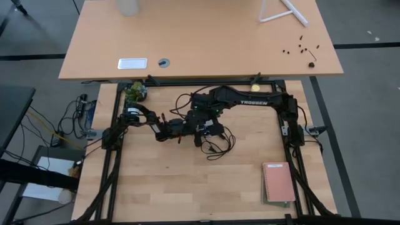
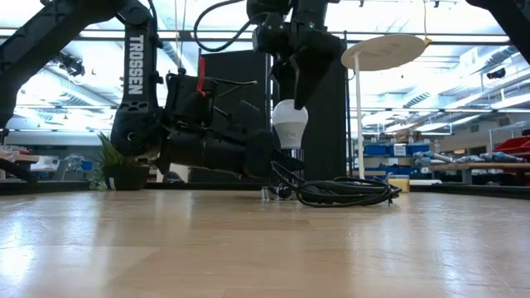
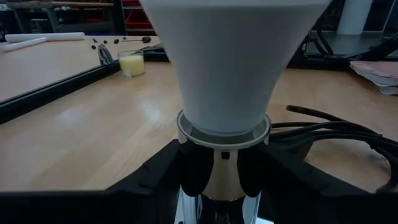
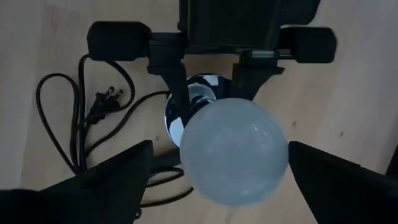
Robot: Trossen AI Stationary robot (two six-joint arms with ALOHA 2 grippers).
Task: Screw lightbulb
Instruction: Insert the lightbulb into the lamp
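The white lightbulb (image 2: pixel 290 122) stands upright with its screw base in the round silver socket (image 3: pixel 221 182), just above the table. It also shows from above in the right wrist view (image 4: pixel 233 152). My left gripper (image 3: pixel 222 177) is shut on the socket and reaches in level from the table's left. My right gripper (image 4: pixel 227 177) hangs over the bulb, pointing down and open. Its fingers (image 4: pixel 118 174) stand on either side of the bulb's dome, and I cannot tell whether they touch it. The socket's black cord (image 2: pixel 348 192) lies coiled on the table beside it. My left gripper pinches the socket's silver barrel (image 3: pixel 211 180) between its two fingers (image 3: pixel 193 174), just under the bulb's collar. The fingers come in level from the table's left. The socket stays upright with the bulb standing in it.
The cord's plug (image 4: pixel 102 102) lies on the wood next to the socket. A pink notebook (image 1: pixel 278 182) lies at the near right of the table. A small potted plant (image 1: pixel 134 92) stands at the far left corner. A second table (image 1: pixel 200 37) stands beyond.
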